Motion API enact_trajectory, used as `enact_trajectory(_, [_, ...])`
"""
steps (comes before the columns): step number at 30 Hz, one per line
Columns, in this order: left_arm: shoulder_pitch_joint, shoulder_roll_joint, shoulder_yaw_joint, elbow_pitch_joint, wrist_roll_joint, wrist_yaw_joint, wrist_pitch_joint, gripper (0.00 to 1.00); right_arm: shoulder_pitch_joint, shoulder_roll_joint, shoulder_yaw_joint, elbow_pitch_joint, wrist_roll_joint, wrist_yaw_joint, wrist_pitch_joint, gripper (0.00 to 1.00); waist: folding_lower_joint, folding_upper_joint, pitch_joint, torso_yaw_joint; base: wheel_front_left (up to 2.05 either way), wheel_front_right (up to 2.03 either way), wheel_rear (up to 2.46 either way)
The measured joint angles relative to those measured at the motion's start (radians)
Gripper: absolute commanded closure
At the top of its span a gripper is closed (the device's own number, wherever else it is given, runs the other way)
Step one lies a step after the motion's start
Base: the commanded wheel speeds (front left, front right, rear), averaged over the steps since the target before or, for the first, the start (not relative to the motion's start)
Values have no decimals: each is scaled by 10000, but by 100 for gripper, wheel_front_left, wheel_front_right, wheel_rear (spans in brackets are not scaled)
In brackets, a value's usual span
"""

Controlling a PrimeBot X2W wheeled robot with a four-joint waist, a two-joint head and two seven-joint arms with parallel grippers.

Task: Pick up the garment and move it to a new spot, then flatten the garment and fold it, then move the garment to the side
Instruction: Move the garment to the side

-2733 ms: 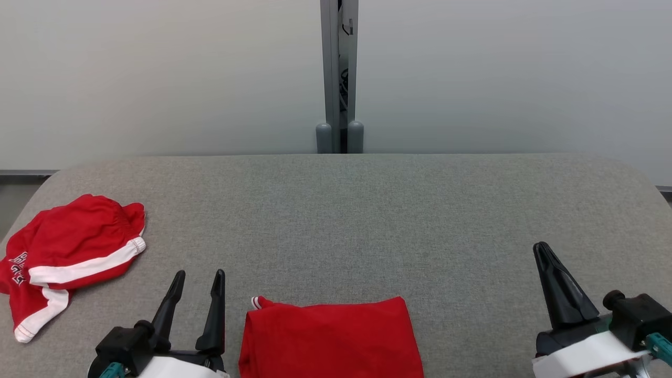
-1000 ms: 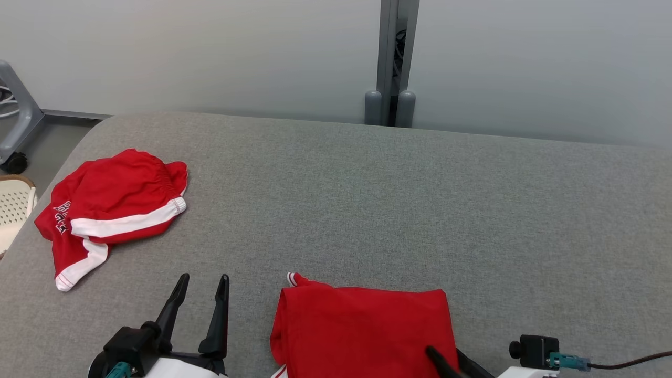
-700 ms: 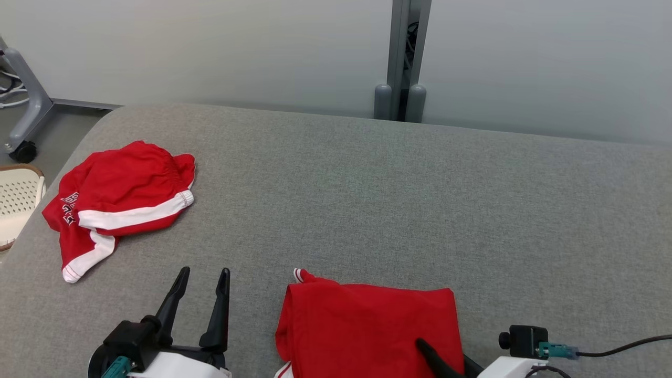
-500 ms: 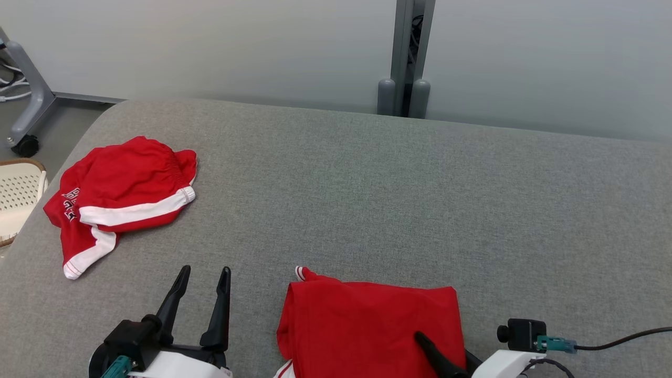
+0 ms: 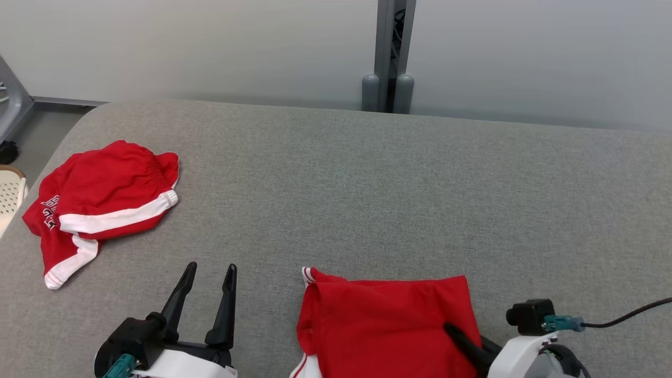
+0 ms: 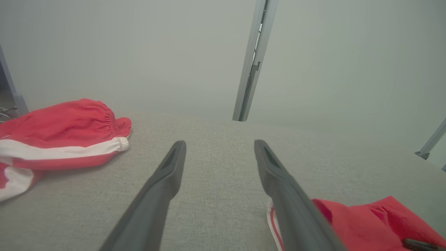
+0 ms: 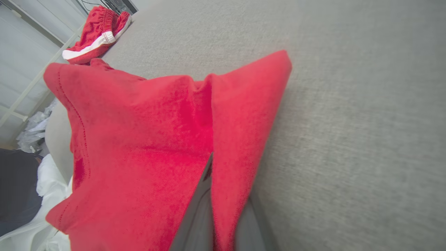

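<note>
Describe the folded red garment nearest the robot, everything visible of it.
The folded red cloth garment lies near the front edge of the grey fabric-covered table. It is roughly rectangular and soft-looking, with white-striped trim showing at its far-left corner. The right gripper has its jaws shut on a pinched ridge near the right edge, tenting the cloth there.

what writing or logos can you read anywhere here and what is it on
Lettering at the left edge of the red shorts: dark letters outlined in white, too small and creased to read.
Folded red garment: no print on the side that shows.
No other word, label, brand or number can be read in these pictures.
</note>
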Motion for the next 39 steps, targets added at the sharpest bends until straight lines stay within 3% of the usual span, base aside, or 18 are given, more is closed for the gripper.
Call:
enact_trajectory(4, [-12, 0, -90, -42, -104, -15, -2, 0, -348, -493, 121, 90, -481, 0, -17, 100, 0, 0, 92, -206, 0, 0, 0])
enact_trajectory(10, [-358, 2, -380, -253, -217, -13, 0, 0, -1020, -1755, 295, 111, -1120, 0, -25, 100, 0, 0, 478, -672, 0, 0, 0])
enact_trajectory(15, [-908, 2, -779, -428, -307, 33, 0, 0, -1801, -3024, 226, 140, -1315, 0, -36, 100, 0, 0, 1198, -1130, 0, 0, 0])
enact_trajectory(24, [-1866, -4, -1110, -627, -196, 31, 0, 0, -3089, -4374, -15, 575, -1279, 0, -38, 100, 0, 0, 2625, -1653, 0, 0, 0])
enact_trajectory(32, [-2266, -2, -1122, -807, -96, 13, -2, 0, -4124, -4966, -790, 2165, -1442, 0, -38, 100, 0, 0, 3789, -1857, 0, 0, 0])
enact_trajectory(39, [-2416, -2, -1035, -878, -19, 12, -2, 0, -4776, -4550, -1517, 4034, -1833, 2, -38, 100, 0, 0, 4353, -1902, 0, 0, 0])
